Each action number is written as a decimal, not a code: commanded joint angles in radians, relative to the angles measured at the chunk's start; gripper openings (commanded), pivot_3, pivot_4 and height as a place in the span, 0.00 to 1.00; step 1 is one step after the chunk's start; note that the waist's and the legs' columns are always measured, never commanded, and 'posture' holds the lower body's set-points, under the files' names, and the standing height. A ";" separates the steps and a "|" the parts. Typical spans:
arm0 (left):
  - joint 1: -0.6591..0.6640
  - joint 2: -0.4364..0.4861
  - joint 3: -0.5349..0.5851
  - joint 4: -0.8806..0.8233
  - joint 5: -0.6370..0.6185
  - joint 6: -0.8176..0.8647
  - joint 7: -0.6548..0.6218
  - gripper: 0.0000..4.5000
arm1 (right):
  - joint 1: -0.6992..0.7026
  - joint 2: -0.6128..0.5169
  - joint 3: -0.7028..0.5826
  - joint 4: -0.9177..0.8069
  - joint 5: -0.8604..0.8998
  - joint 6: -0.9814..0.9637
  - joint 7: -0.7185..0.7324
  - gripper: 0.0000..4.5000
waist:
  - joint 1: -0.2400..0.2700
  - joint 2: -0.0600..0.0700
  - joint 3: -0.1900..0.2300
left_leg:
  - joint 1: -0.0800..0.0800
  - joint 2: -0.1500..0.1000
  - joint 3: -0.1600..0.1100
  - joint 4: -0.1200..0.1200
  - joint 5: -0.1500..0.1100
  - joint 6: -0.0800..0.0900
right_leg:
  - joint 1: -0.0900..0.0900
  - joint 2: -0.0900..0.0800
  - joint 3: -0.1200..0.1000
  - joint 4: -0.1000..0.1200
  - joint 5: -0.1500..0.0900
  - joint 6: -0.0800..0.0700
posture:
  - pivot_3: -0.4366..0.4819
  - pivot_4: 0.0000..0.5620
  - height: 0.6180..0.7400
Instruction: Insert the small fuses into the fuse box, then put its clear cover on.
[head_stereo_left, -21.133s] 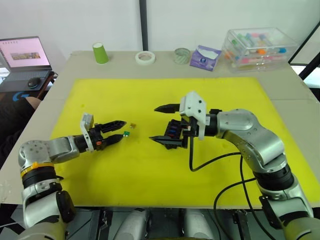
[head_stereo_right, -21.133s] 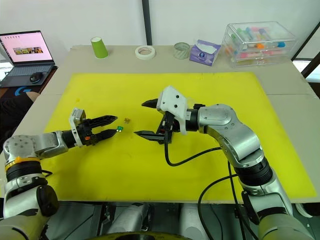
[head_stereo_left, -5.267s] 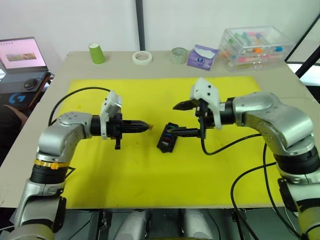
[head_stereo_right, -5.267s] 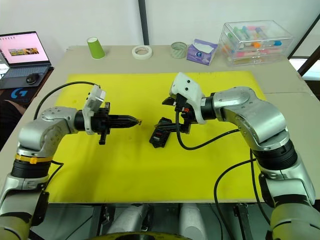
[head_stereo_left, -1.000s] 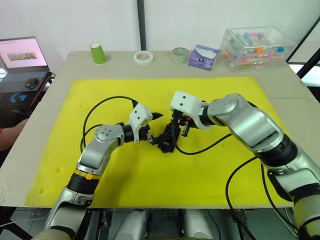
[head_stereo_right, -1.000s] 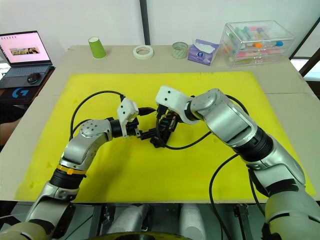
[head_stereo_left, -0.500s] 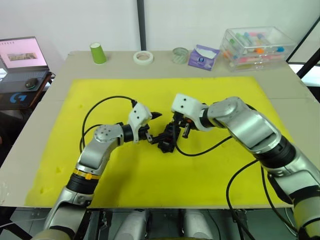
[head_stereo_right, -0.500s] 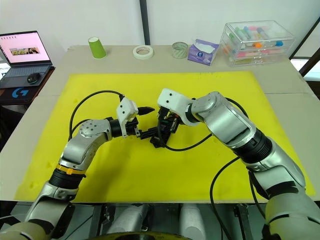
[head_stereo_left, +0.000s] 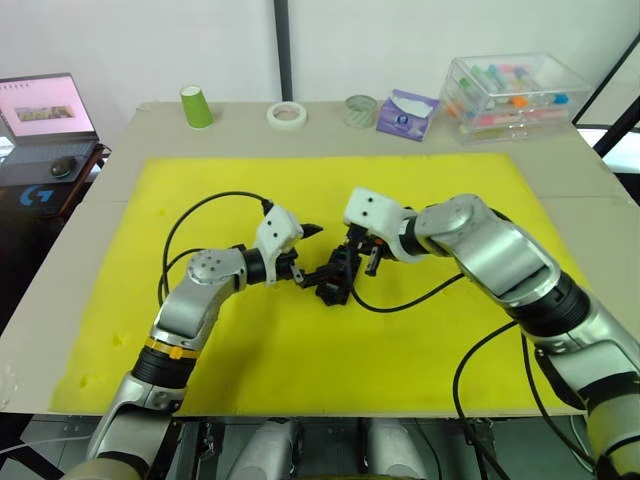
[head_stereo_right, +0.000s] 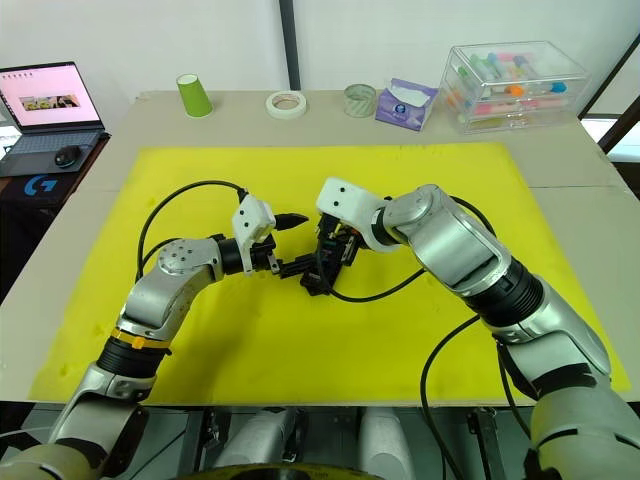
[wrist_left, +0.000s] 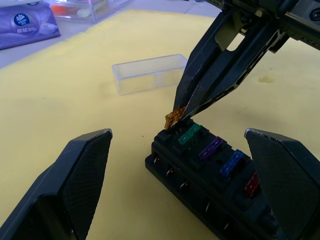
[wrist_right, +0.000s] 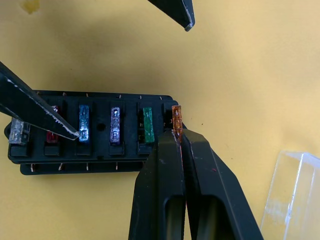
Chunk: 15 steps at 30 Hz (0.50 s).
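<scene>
Both arms are rounded, silver-grey metallic shells with black joint rings. The left arm (head_stereo_left: 205, 290) carries an orange-yellow band near its lower joint; the right arm (head_stereo_left: 495, 262) is bulkier. Each wrist bears a white angular camera housing with small dark screw holes, and a black cable loops from it. The fingers (wrist_right: 165, 190) are long, tapering, matt black wedges with scuffed pale tips.

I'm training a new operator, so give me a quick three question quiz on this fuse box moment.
1. True or false: the right gripper is pinching an orange fuse.
2. The clear cover is: A on the fuse box; B lying on the yellow mat; C in the left gripper.
3. Fill in: the seated fuse nearest the orange one is ____.

Key: 1 true; 2 B; 3 green.
</scene>
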 joint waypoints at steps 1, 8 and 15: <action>-0.004 0.005 0.012 -0.033 -0.006 -0.007 0.002 0.99 | 0.000 -0.001 0.012 -0.014 -0.010 -0.012 0.006 0.00 | 0.000 0.000 0.000 | 0.000 0.000 0.000 0.000 0.000 0.000 | 0.000 0.000 0.000 0.000 0.000 0.000 | 0.48 0.27 1.00; -0.002 0.009 0.015 -0.040 -0.009 0.001 0.004 0.99 | -0.003 -0.003 0.027 -0.014 -0.018 -0.030 0.018 0.00 | 0.000 0.000 0.000 | 0.000 0.000 0.000 0.000 0.000 0.000 | 0.000 0.000 0.000 0.000 0.000 0.000 | 0.48 0.27 1.00; 0.002 0.009 0.013 -0.051 -0.011 0.011 0.007 0.99 | -0.004 0.001 0.028 -0.007 -0.026 -0.032 0.026 0.00 | 0.000 0.000 0.000 | 0.000 0.000 0.000 0.000 0.000 0.000 | 0.000 0.000 0.000 0.000 0.000 0.000 | 0.48 0.27 1.00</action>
